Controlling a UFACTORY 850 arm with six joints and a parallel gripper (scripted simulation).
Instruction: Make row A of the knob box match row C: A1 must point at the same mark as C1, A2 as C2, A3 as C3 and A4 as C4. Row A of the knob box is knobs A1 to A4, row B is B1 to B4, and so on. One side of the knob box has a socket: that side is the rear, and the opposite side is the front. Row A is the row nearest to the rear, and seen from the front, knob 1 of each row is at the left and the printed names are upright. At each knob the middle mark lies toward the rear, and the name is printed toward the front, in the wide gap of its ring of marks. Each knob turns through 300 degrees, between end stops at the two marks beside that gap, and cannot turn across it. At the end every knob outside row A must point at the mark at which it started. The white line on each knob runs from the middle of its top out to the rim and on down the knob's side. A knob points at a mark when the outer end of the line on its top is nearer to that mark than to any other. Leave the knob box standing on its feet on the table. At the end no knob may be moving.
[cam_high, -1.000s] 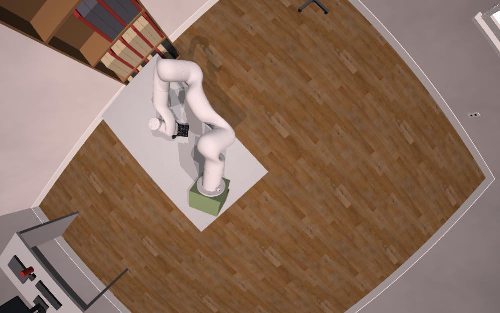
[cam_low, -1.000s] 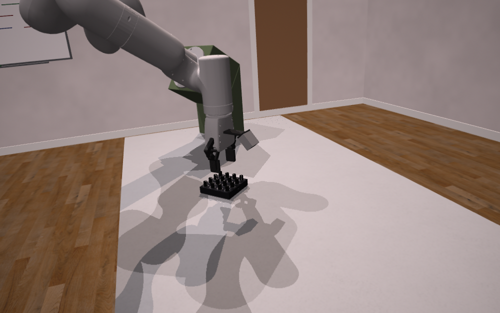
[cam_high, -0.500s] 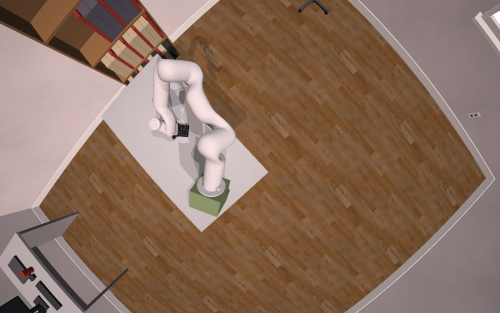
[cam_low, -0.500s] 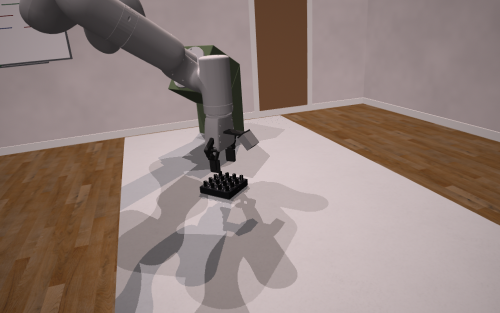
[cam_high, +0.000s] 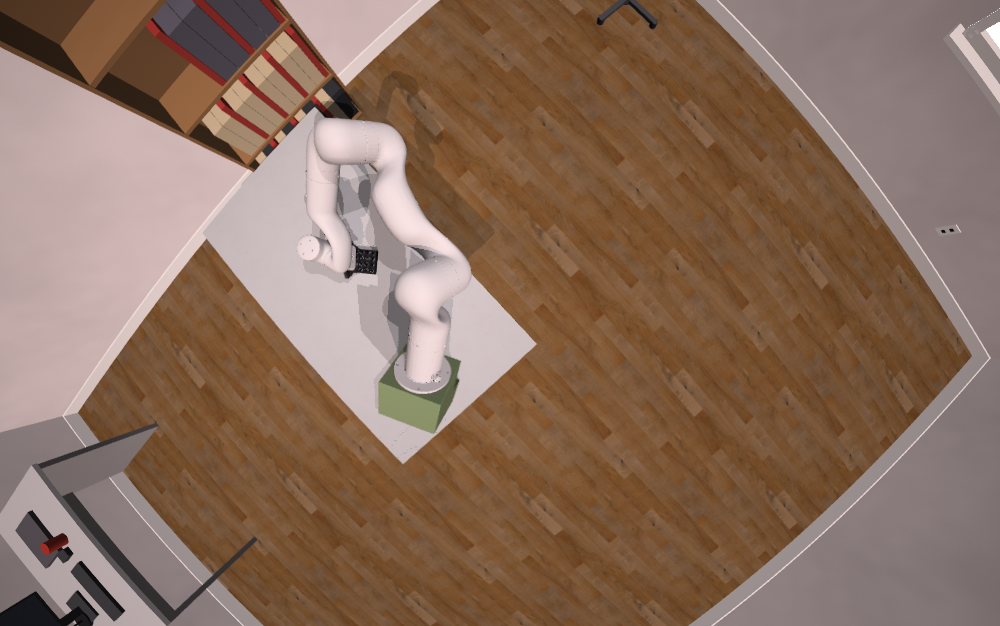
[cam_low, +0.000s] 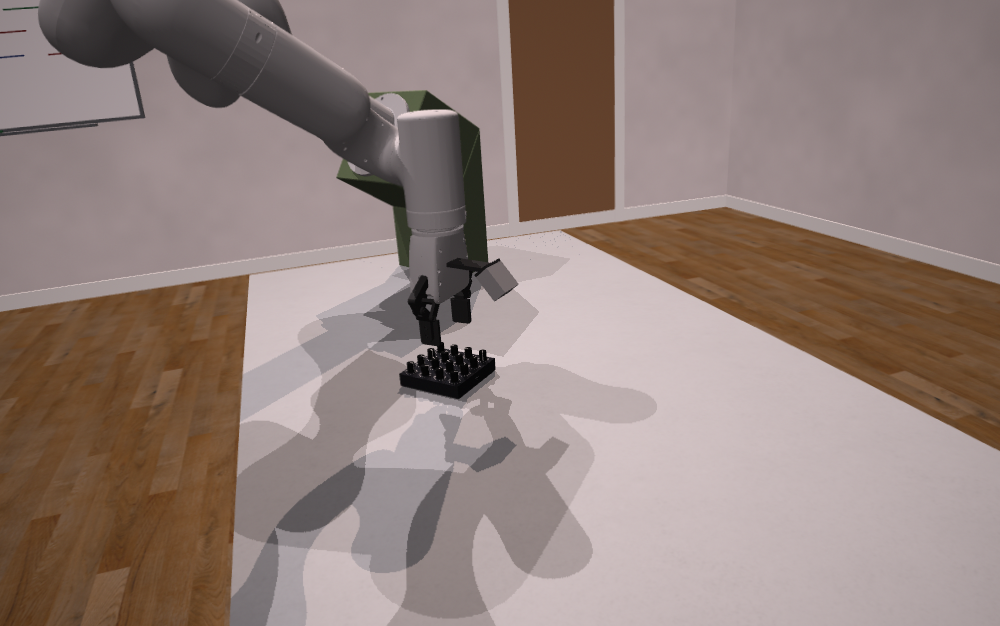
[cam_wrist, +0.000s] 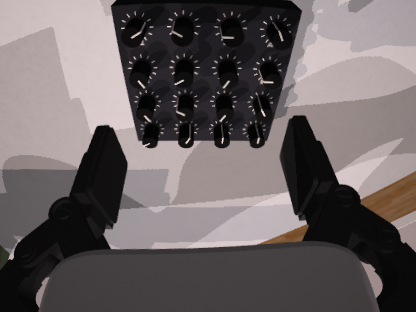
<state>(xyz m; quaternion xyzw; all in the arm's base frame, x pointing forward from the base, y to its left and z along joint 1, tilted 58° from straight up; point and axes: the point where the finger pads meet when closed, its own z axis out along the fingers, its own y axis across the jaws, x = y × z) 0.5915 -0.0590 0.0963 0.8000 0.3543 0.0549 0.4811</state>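
Note:
The black knob box (cam_high: 366, 260) (cam_low: 429, 383) (cam_wrist: 205, 54) stands on the white table (cam_low: 723, 472). My gripper (cam_low: 445, 325) (cam_wrist: 201, 139) is open and empty, above the box's far edge in the exterior view. In the wrist view, ring gaps seem toward the bottom, so the top row appears to be A; names and socket are unreadable. A1 (cam_wrist: 134, 33) points right and slightly up, A2 (cam_wrist: 183, 31) left and slightly up, A3 (cam_wrist: 232, 32) left, A4 (cam_wrist: 279, 33) up-left. C1 (cam_wrist: 146, 107) seems lower right, C2 (cam_wrist: 185, 106) left and slightly up, C3 (cam_wrist: 224, 106) lower left, C4 (cam_wrist: 262, 106) up-left.
The arm's green base block (cam_high: 415, 404) stands at the table's near end in the top view. A bookshelf (cam_high: 173, 99) stands beyond the table's other end. Rows B and D have upright knobs close beside rows A and C. Arm shadows cross the table.

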